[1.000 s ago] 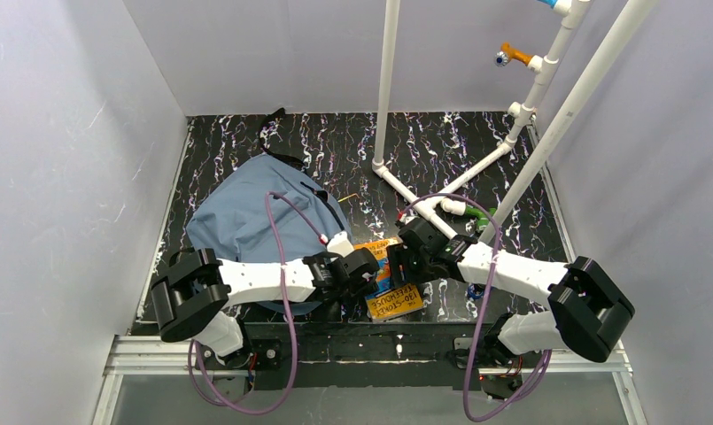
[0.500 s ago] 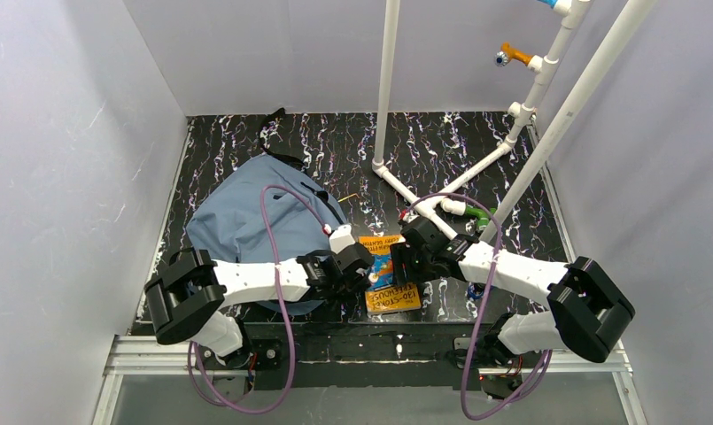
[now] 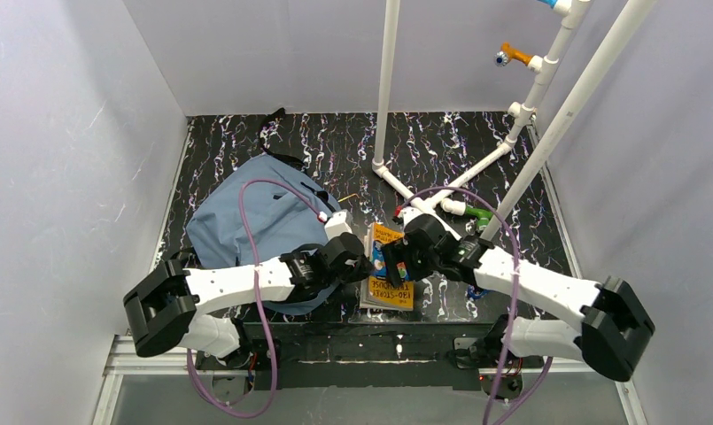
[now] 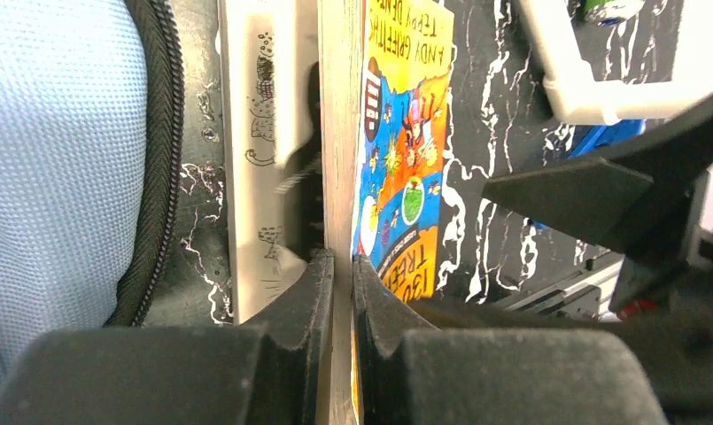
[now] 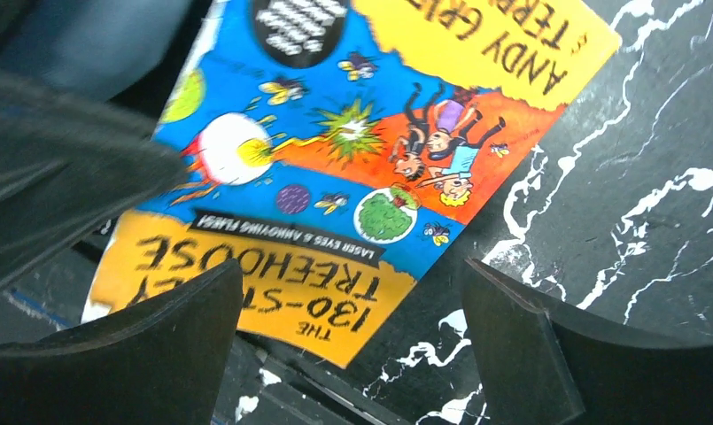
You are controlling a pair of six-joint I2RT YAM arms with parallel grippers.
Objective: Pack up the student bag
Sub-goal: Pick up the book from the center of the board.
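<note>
1. Two grippers meet over one book near the front of the table (image 3: 335,142). The bag (image 3: 246,217) lies farthest left, flat on the black, white-veined surface.
2. The bag is soft slate-blue fabric with a black strap curling off its far end. In the left wrist view, the bag (image 4: 60,177) shows a fine weave and a black zipper along its edge.
3. The left gripper (image 3: 363,266) reaches out over the bag's near right corner. Its jaws are clamped almost together on the book (image 3: 390,288).
4. The left wrist view shows that gripper (image 4: 342,266) pinching the page edge of the book (image 4: 401,177), one finger (image 4: 308,292) on each side. The book is tilted up on its edge there.
5. A white sheet (image 4: 264,133) with small line drawings lies between the zipper and the pinched edge. I cannot tell whether it belongs to the book.
6. The bag is just beside the clamped jaws, on their left, and the zipper edge is near the book without touching it.
7. The book's cover is bright blue, orange and yellow, with cartoon figures and a title that includes "TREEHOUSE".
8. The right gripper (image 3: 397,261) faces the left one across the book, with its jaws spread wide and nothing held.
9. In the right wrist view, that gripper (image 5: 352,310) has its fingers (image 5: 547,354) on either side of the near corner of the book (image 5: 352,150). Contact cannot be made out.
10. White pipes (image 3: 388,88) stand behind, to the right.
</note>
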